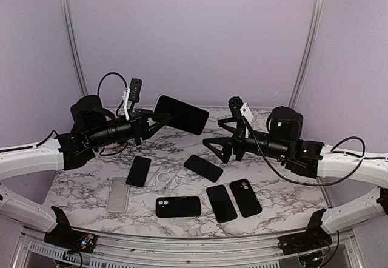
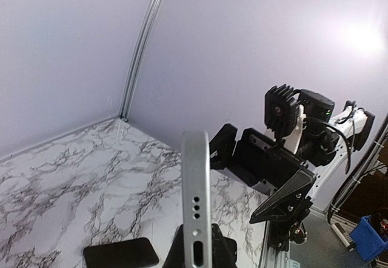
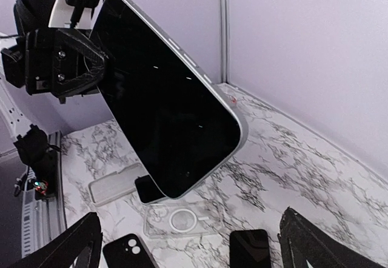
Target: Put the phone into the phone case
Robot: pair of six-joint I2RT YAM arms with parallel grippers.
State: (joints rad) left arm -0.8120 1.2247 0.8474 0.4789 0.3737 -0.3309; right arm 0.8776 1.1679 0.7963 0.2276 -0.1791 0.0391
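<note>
Top external has the left gripper (image 1: 159,120) clamped tight on the phone (image 1: 182,114). The phone is up in the air, well clear of the marble table (image 1: 285,201), over its near half. It has a black screen and a silver frame, and it is tilted so the dark face looks toward the right arm. Across from it, the right gripper (image 1: 219,136) has its jaws spread wide with nothing between them. It points at the phone from close by but does not touch it.

Right wrist shows that dark glass filling the middle, with the gripper's own fingers low at both corners. Left wrist looks straight along the phone's silver edge, port and small holes showing, pinched at the bottom end.

Down on the table, a clear case (image 1: 162,179) with a white ring lies flat near the middle. Just left of it are a black handset (image 1: 139,171) and a pale translucent case (image 1: 117,194). In front is a black case (image 1: 177,207) with a camera cut-out, and to the right are three more dark devices (image 1: 221,202). Which case is meant for this phone, I cannot tell.
</note>
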